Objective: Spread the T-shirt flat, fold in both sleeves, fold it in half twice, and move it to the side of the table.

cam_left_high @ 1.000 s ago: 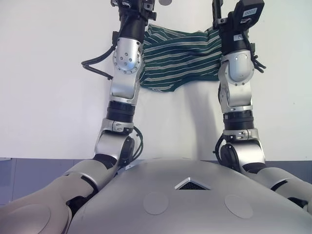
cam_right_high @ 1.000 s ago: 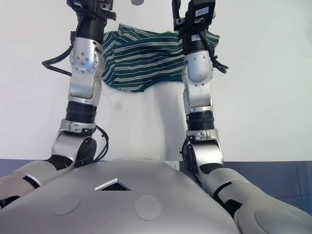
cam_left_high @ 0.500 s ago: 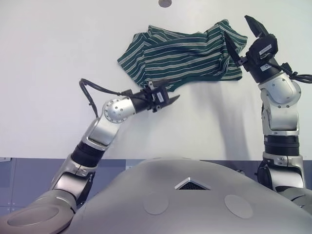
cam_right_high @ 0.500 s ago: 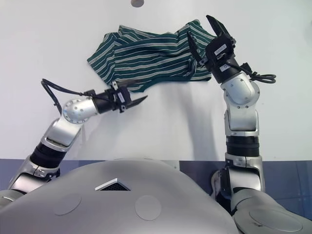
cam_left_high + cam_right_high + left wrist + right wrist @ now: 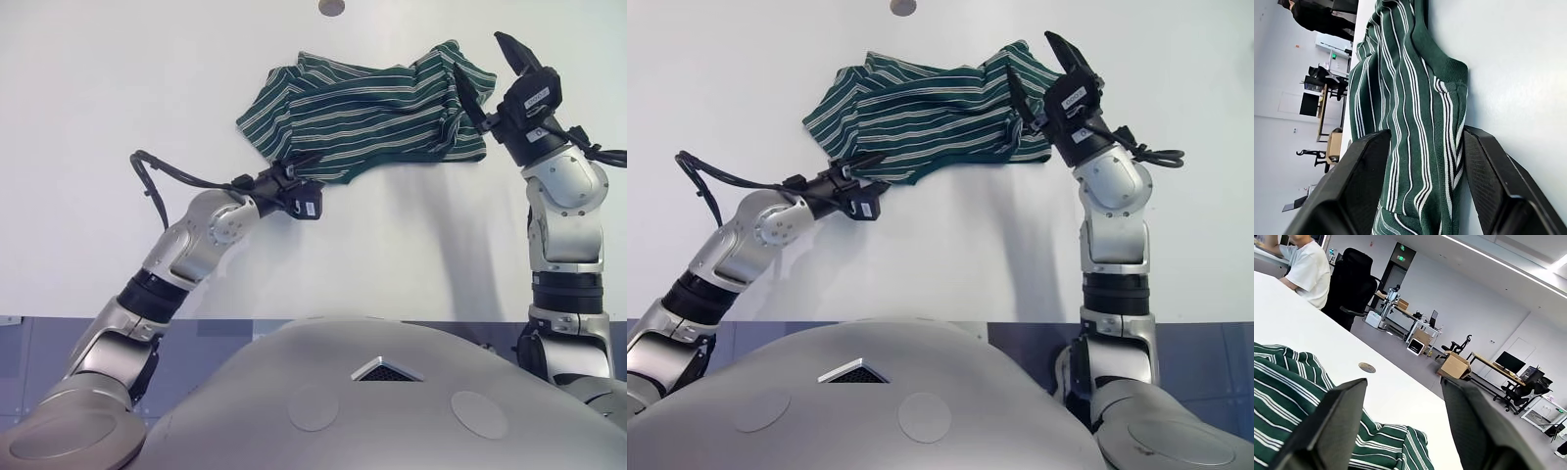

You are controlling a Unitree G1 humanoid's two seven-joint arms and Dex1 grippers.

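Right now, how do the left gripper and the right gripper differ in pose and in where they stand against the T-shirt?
The left gripper lies low along the table, straddling the near-left edge of the T-shirt. The right gripper is raised and tilted upward by the shirt's right end, gripping nothing. Both are open.

The T-shirt point(image 5: 362, 113) is bunched, so its sleeves cannot be told; the right gripper point(image 5: 476, 51) hides part of its right edge.
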